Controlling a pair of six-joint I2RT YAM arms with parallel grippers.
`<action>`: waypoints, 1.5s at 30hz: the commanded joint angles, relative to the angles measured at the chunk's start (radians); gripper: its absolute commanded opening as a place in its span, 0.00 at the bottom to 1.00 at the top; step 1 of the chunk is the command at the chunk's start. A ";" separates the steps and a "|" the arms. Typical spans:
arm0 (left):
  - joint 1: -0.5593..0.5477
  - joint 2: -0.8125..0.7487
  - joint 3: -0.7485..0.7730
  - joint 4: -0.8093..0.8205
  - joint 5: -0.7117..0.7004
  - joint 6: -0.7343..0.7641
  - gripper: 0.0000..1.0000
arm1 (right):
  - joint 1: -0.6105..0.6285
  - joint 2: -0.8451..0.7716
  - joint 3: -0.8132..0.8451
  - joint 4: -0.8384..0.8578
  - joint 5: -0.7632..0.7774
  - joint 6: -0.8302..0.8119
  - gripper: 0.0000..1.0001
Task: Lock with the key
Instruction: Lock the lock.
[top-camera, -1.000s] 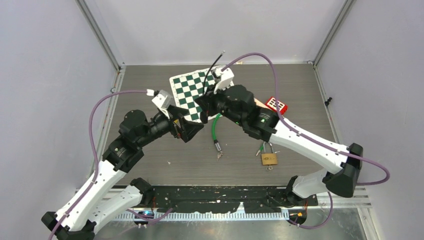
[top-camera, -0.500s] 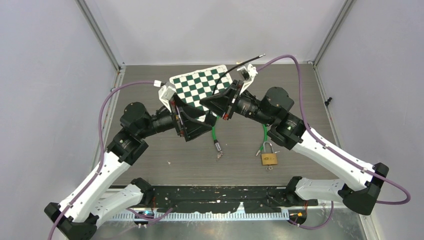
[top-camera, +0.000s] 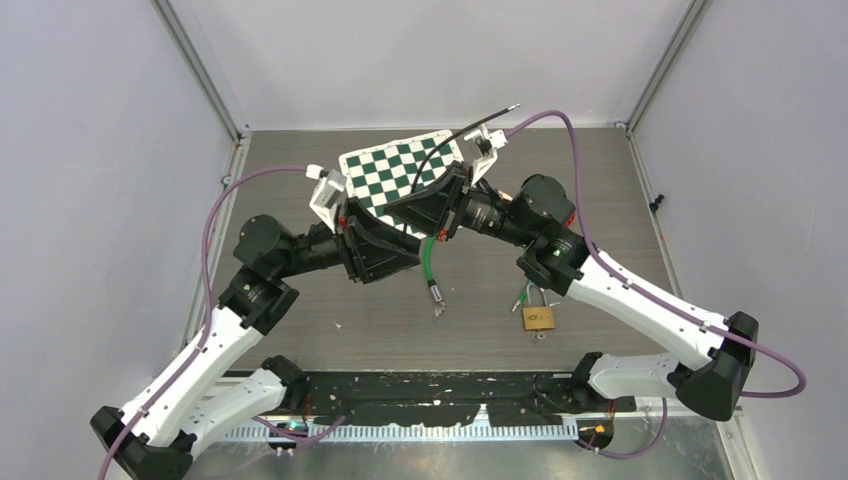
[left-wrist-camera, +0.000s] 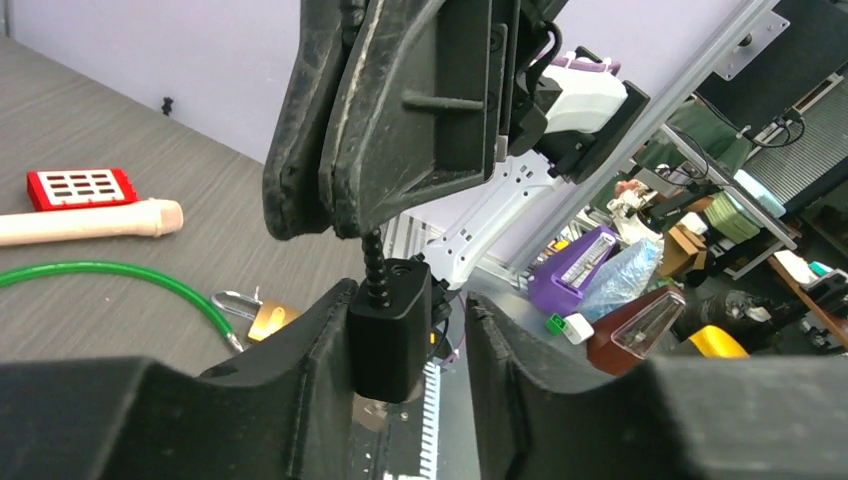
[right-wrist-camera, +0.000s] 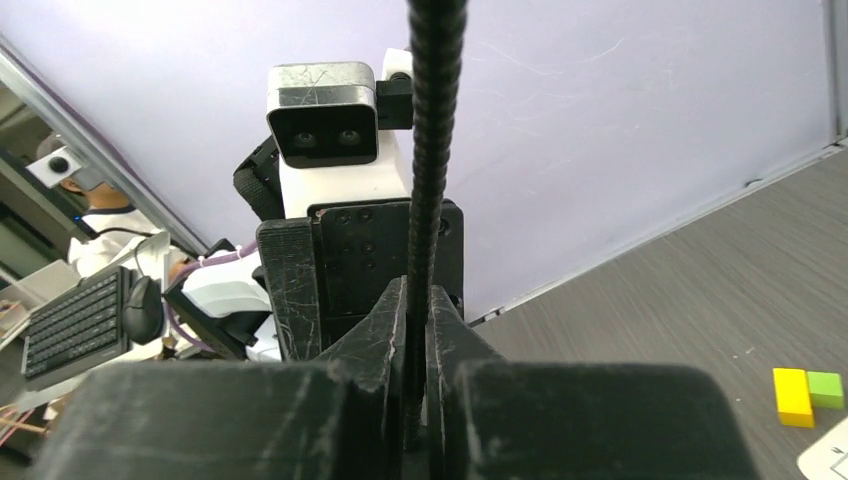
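On the grey table (top-camera: 620, 180), the padlock (top-camera: 538, 318) lies untouched. Your right gripper (right-wrist-camera: 417, 315) clamps the black cable (right-wrist-camera: 435, 120). Your left gripper (left-wrist-camera: 410, 330) seems slack around its block (left-wrist-camera: 388, 335). Free one next.

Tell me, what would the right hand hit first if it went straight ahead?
The right hand would most likely meet the left hand, facing it just ahead; its black cable leads there.

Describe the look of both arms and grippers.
Left arm and right arm: white shells, black joints. Left gripper and right gripper: black, scuffed, two broad fingers. Purple cables loop to white wrist cameras.
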 joint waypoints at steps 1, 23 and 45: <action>0.000 -0.034 0.019 0.056 0.032 0.007 0.37 | 0.001 0.010 0.022 0.111 -0.041 0.060 0.05; -0.001 -0.057 0.019 -0.020 0.000 0.046 0.18 | 0.002 0.034 0.012 0.126 -0.061 0.087 0.05; 0.000 -0.044 0.040 -0.387 -0.607 0.285 0.00 | -0.013 -0.145 -0.177 -0.126 0.397 0.034 0.99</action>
